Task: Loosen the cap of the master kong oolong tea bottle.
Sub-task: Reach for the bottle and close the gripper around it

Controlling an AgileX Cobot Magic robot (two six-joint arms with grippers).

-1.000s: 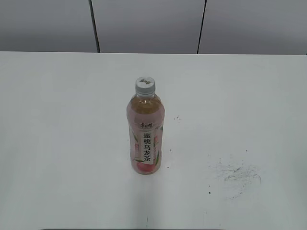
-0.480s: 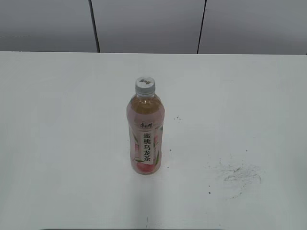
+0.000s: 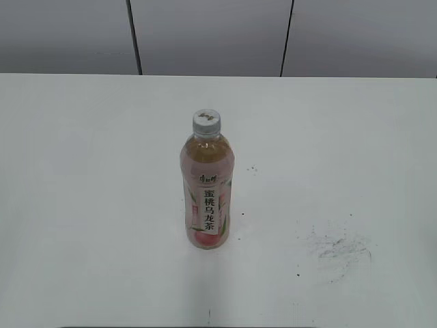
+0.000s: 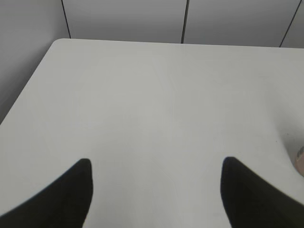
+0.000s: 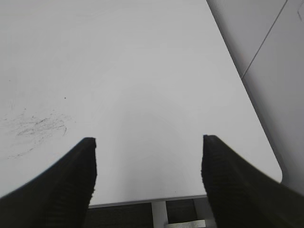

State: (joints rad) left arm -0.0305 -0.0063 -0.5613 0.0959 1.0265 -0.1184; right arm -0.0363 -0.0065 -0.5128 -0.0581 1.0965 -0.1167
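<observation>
One bottle (image 3: 207, 195) stands upright near the middle of the white table (image 3: 82, 205), a tall clear plastic one filled with amber tea. A pink peach label wraps its body, and a white strip of black Chinese characters runs down the front, facing the exterior camera. Its cap (image 3: 206, 121) is small, round, pale grey-white and ribbed, with a small dark mark on top; it sits on the neck, far narrower than the body below.

Neither arm shows in the exterior view. Bare tabletop surrounds the bottle on every side. At about 4 o'clock from it, well apart, lies a patch of grey scuff marks (image 3: 338, 247), with a few dark specks (image 3: 252, 169) scattered at 2 to 3 o'clock. The far edge of the table (image 3: 218, 74) lies at 12 o'clock, under a grey panelled wall (image 3: 212, 34) with two dark seams.

Left gripper (image 4: 156, 173): both dark fingers (image 4: 71, 190) spread wide over bare table, nothing between them. The table's rounded far corner (image 4: 58, 42) sits at 11 o'clock in that view, and a pinkish sliver, probably the bottle's base, peeks in at the right edge around 4 o'clock.

Right gripper (image 5: 149, 152): its ribbed fingers (image 5: 78, 175) likewise stand wide apart and empty, above the table's near right edge (image 5: 180, 195). The scuff marks lie at 9 o'clock in that view, and the rounded near corner (image 5: 278, 175) at 4 o'clock
</observation>
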